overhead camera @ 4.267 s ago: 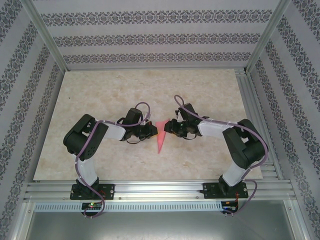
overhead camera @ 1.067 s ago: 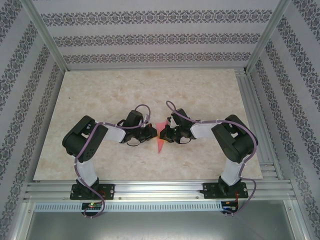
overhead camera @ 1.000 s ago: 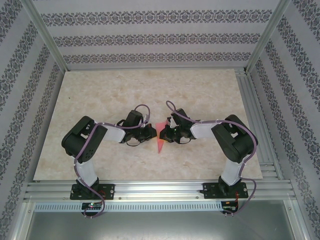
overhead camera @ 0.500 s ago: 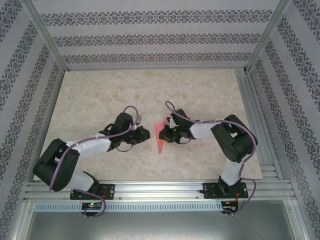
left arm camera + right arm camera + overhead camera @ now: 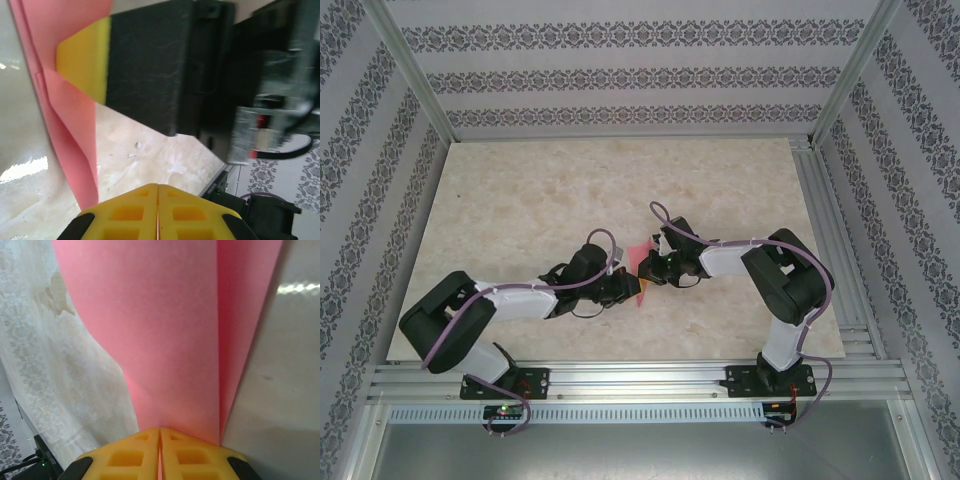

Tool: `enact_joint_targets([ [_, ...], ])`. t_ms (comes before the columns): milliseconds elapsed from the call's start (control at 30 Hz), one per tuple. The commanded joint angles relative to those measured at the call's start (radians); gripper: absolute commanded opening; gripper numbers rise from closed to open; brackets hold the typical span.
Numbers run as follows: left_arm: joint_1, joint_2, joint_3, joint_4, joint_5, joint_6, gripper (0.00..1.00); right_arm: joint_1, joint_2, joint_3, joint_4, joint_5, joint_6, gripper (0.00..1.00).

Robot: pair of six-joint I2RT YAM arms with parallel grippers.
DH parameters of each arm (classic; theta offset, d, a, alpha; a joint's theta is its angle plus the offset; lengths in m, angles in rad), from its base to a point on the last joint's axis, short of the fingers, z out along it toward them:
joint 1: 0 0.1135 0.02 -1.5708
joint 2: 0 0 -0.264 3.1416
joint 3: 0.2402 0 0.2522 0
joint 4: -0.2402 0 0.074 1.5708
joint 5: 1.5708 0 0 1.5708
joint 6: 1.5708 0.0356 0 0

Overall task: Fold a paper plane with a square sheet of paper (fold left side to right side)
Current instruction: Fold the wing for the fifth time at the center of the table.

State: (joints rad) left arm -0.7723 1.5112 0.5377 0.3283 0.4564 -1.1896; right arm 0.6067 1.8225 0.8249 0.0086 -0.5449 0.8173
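The square sheet of paper (image 5: 641, 251), pink and folded into a narrow pointed shape, lies mid-table between my two grippers. My right gripper (image 5: 646, 268) is shut and presses on it; in the right wrist view the pink paper (image 5: 170, 340) lies under the closed yellow fingertips (image 5: 160, 429), one flap lifted off the table. My left gripper (image 5: 628, 288) is shut on nothing, close to the paper's near left side. In the left wrist view its closed yellow tips (image 5: 158, 187) sit just right of the pink paper (image 5: 70, 125), with the right gripper's black and yellow finger (image 5: 85, 60) above.
The pale marbled tabletop (image 5: 520, 190) stretches wide to the left and behind the grippers. An aluminium rail (image 5: 640, 380) runs along the near edge by the arm bases. Patterned walls and metal posts close in the other sides.
The left arm drew back to the left, away from the paper, then came back in higher, beside the paper's near end. The right gripper moved left and down onto the paper and closed.
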Motion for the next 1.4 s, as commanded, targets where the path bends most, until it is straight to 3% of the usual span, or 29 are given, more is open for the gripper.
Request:
enact_joint_targets([
  [0,-0.031,0.054,0.03,0.083,-0.032,-0.066,0.09,0.0,0.061,-0.016,-0.086,0.092,-0.021,0.11],
  [567,-0.038,0.189,0.018,0.131,-0.018,-0.099,0.07,0.001,0.061,-0.01,-0.099,0.091,-0.033,0.11],
  [933,-0.04,0.222,0.002,0.029,-0.014,-0.109,0.01,-0.002,0.054,0.005,-0.115,0.094,-0.045,0.12],
  [1167,-0.041,0.109,0.052,-0.26,-0.096,-0.013,0.0,-0.001,0.055,0.017,-0.137,0.108,-0.05,0.12],
  [1367,-0.058,0.154,0.04,-0.182,-0.031,-0.034,0.0,-0.001,0.061,0.024,-0.145,0.11,-0.053,0.13],
])
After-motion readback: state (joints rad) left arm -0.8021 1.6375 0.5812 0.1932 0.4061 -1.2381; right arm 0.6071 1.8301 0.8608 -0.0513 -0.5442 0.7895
